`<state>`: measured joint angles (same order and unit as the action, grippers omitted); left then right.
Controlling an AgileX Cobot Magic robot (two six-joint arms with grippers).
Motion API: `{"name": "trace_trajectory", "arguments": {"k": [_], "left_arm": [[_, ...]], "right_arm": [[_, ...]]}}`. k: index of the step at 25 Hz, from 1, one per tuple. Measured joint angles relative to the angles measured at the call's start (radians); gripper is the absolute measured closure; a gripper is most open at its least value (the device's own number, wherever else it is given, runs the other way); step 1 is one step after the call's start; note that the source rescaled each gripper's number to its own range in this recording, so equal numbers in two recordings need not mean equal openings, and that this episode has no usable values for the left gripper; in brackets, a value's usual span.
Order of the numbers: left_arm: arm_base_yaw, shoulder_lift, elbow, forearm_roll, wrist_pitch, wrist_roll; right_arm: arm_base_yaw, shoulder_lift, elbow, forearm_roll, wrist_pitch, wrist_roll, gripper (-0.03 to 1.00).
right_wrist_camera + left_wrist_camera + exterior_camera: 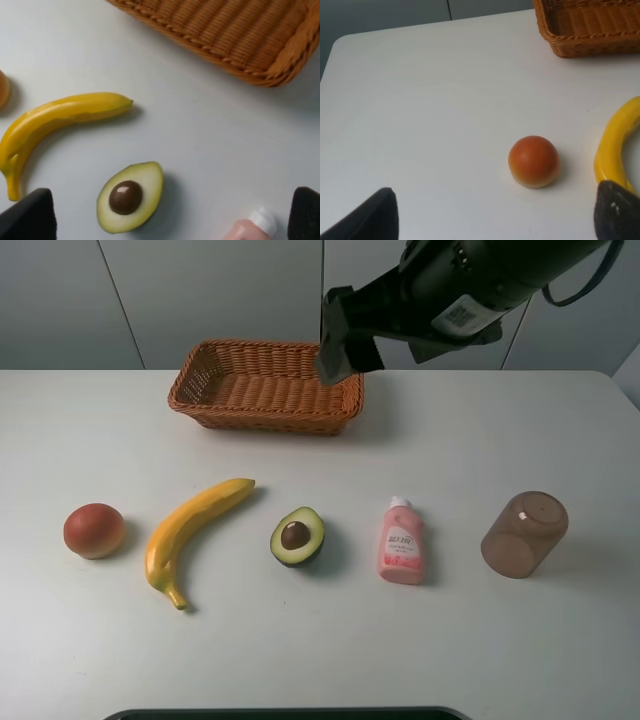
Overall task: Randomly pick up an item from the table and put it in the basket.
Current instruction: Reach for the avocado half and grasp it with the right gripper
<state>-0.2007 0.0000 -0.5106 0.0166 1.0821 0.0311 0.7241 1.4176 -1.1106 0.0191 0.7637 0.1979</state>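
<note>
Right wrist view shows the halved avocado (131, 197) lying cut face up on the white table (450, 640), brown pit showing. It sits below and ahead of the right gripper (165, 215), nearer the finger on the banana side. That gripper's fingers are spread wide with nothing between them, and in the exterior high view it hangs well above the table by the wicker basket (262, 415). The avocado half looks light and probably stiff, with a smooth rounded skin that may rock or slip. The safest hold is likely across its narrow width, pads low on the dark skin at both sides, not on the flat face or the pit. Just beside the avocado, on the far side from the pink bottle (401, 542), lies the banana (60, 117). Beyond the bottle is a brown tumbler (524, 534) standing on end. The left gripper (492, 215) is also spread and empty, hovering near the red-orange fruit (533, 161).
</note>
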Motion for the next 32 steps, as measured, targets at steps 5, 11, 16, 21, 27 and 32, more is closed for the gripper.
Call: {"name": "trace_trajectory", "arguments": {"k": [5,11,16,21,27,32], "left_arm": [[0.000,0.000,0.000,0.000,0.000,0.000],[0.000,0.000,0.000,0.000,0.000,0.000],[0.000,0.000,0.000,0.000,0.000,0.000],[0.000,0.000,0.000,0.000,0.000,0.000],[0.000,0.000,0.000,0.000,0.000,0.000],[0.000,0.000,0.000,0.000,0.000,0.000]], "right_arm": [[0.135,0.140,0.000,-0.019,-0.069,0.122,-0.03],[0.219,0.302,0.000,-0.029,-0.076,0.174,-0.03],[0.260,0.409,0.000,-0.027,-0.078,0.178,-0.03],[0.262,0.475,0.000,-0.050,-0.082,0.178,-0.03],[0.262,0.497,0.000,-0.094,-0.123,0.198,-0.03],[0.248,0.514,0.000,-0.128,-0.130,0.217,-0.03]]}}
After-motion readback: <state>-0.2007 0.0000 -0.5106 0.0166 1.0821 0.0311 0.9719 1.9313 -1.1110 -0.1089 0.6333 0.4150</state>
